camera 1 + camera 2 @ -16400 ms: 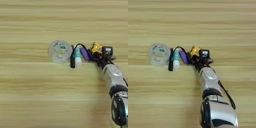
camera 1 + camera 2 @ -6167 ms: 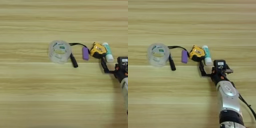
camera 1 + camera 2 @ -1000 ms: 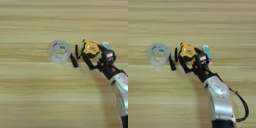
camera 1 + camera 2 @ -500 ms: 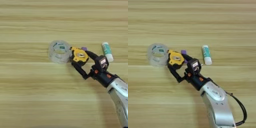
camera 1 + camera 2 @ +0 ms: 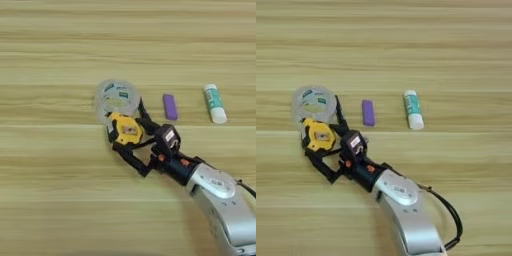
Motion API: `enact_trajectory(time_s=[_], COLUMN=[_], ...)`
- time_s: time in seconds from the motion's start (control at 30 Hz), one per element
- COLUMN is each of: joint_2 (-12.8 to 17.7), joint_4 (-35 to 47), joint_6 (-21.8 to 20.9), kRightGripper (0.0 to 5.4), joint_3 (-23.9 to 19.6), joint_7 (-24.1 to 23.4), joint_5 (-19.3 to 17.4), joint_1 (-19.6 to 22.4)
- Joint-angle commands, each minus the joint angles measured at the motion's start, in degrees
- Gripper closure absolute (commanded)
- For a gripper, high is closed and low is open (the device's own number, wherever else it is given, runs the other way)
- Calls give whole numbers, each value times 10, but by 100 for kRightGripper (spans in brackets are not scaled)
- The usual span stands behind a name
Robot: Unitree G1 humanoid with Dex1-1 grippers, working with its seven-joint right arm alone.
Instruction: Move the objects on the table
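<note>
My right gripper (image 5: 128, 137) reaches in from the lower right, its two black fingers set on either side of the yellow-black tape measure (image 5: 125, 129), shut on it. The tape measure is just in front of the clear tape roll (image 5: 117, 97), nearly touching it. A thin black piece (image 5: 338, 112), seemingly the cable's plug, runs between the roll and the gripper's upper finger. The small purple piece (image 5: 170, 106) lies apart to the right. Further right is the white-and-green glue stick (image 5: 215, 102). All but the tape measure rest on the wooden table (image 5: 60, 190).
The silver forearm (image 5: 401, 200) crosses the lower right of the table, with a black cable looping off its right side (image 5: 453, 220).
The gripper has swept left with the tape measure between its fingers, bringing it up against the tape roll. The purple piece and glue stick stay behind, now clear of the gripper.
</note>
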State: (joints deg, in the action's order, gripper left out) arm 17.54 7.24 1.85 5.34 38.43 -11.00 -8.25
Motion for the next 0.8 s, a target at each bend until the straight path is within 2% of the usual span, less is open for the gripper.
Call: enact_trajectory(time_s=[0.03,0.27,0.8], joint_2=[0,0,-14], joint_4=[17,19,-65], joint_6=[-20,-21,-55], kRightGripper=[87,89,92], joint_3=[5,7,25], joint_7=[-7,-7,-26], joint_5=[6,6,54], joint_1=[23,23,47])
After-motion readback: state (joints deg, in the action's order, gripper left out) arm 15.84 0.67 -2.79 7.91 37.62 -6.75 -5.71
